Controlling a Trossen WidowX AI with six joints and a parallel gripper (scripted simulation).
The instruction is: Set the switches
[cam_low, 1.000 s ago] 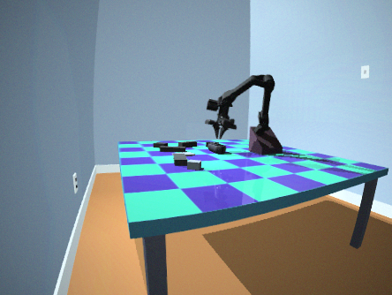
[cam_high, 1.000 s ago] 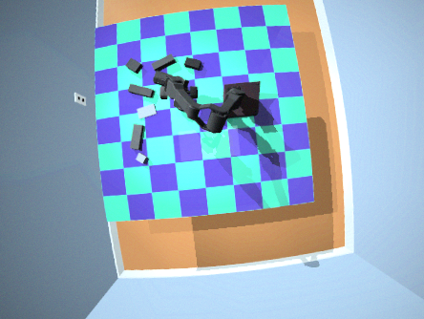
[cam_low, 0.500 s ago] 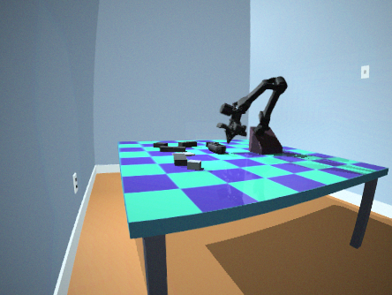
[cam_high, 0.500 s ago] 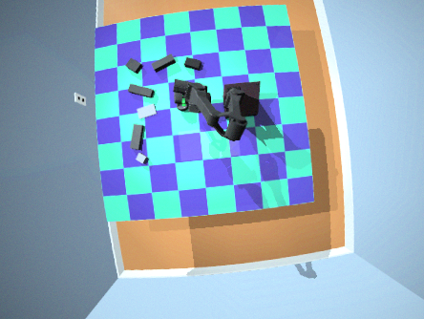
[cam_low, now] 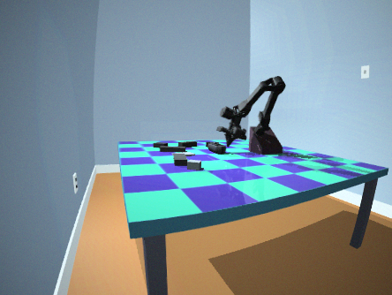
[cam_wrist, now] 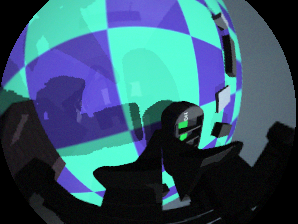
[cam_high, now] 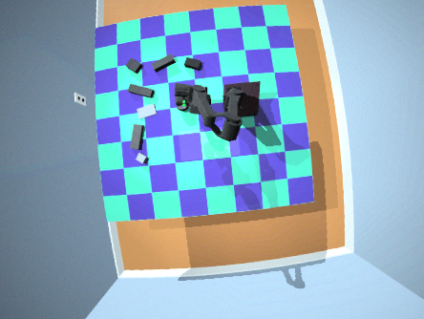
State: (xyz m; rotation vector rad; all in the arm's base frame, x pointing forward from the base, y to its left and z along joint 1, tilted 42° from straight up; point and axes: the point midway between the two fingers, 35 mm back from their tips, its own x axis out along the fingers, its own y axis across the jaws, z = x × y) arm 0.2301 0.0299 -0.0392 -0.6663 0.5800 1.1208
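Note:
The dark grey controller unit (cam_high: 181, 107) (cam_low: 215, 147) (cam_wrist: 172, 114) sits on the checkered bench top, switches facing up. In the wrist view its rounded end, part of a white marking and two bright green switch ends show. The other switches are hidden behind the fingers, and the underside label is out of sight. My gripper (cam_low: 229, 145) (cam_wrist: 158, 132) is shut and empty. Its tips point down low over the bench, close to the unit on the arm-base side; whether they touch it I cannot tell. In the top view the arm hides the fingertips and part of the unit.
Dark blocks (cam_high: 163, 63) (cam_high: 193, 63) (cam_high: 134, 66) (cam_high: 141, 91) (cam_high: 137, 137) lie behind and beyond the unit, with a flat white block (cam_high: 146, 111) (cam_wrist: 223, 99) and a small pale block (cam_high: 142, 158) (cam_low: 194, 165). The arm's dark base (cam_high: 250, 99) (cam_low: 266, 142) stands on the unit's other side.

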